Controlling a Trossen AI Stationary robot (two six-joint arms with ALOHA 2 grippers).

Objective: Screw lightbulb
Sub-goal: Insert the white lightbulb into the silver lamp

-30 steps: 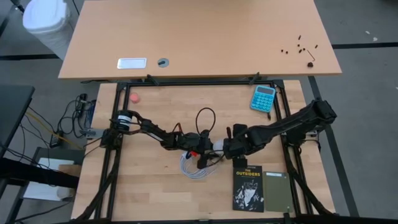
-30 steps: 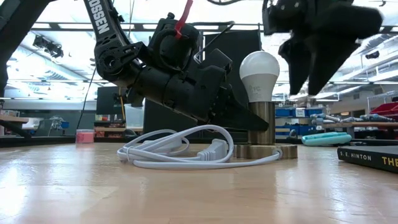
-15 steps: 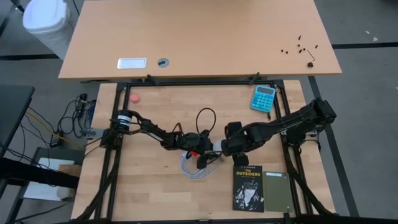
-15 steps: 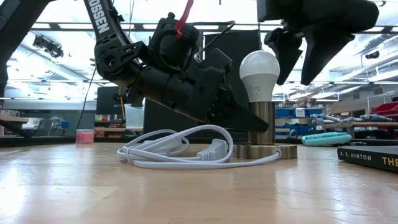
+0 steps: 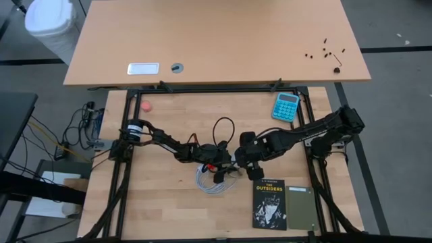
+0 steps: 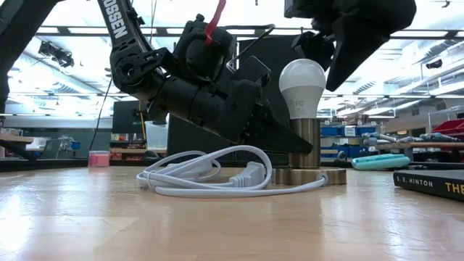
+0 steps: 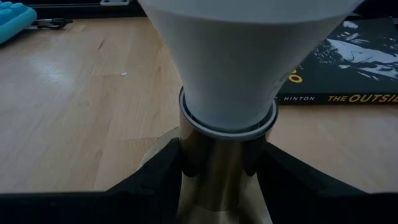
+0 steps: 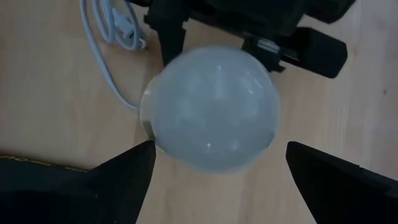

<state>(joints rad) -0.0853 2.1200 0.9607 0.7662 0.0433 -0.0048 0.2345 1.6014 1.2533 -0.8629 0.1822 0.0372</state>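
The white lightbulb (image 6: 302, 87) stands upright in a silvery socket column (image 6: 306, 141) on a round base (image 6: 308, 176) at the table's middle. It fills the right wrist view (image 8: 211, 106) and tops the left wrist view (image 7: 227, 56). My left gripper (image 7: 227, 186) comes in low from the table's left and is shut on the socket column. My right gripper (image 6: 330, 58) is open just above the bulb, one finger on either side of its dome (image 8: 217, 180), with gaps showing. In the high view the right gripper (image 5: 246, 154) covers most of the bulb. My left gripper pinches the socket's metal column (image 7: 227, 165) between its two fingers (image 7: 158, 180), just under the bulb's neck. The fingers come slanting down from the table's left. The socket stands upright with its base on the table.
A coiled white cable (image 6: 210, 177) lies on the table beside the socket base, toward the near edge (image 5: 212, 182). A black book (image 5: 270, 202) and a grey one (image 5: 300, 208) lie near right. A blue calculator (image 5: 285, 106) sits far right, and a small pink thing (image 5: 145, 106) far left.
My right gripper has gone toward the table's left and now stands over the bulb instead of beside it; it stays open. The bulb, the socket and my left gripper have kept still.
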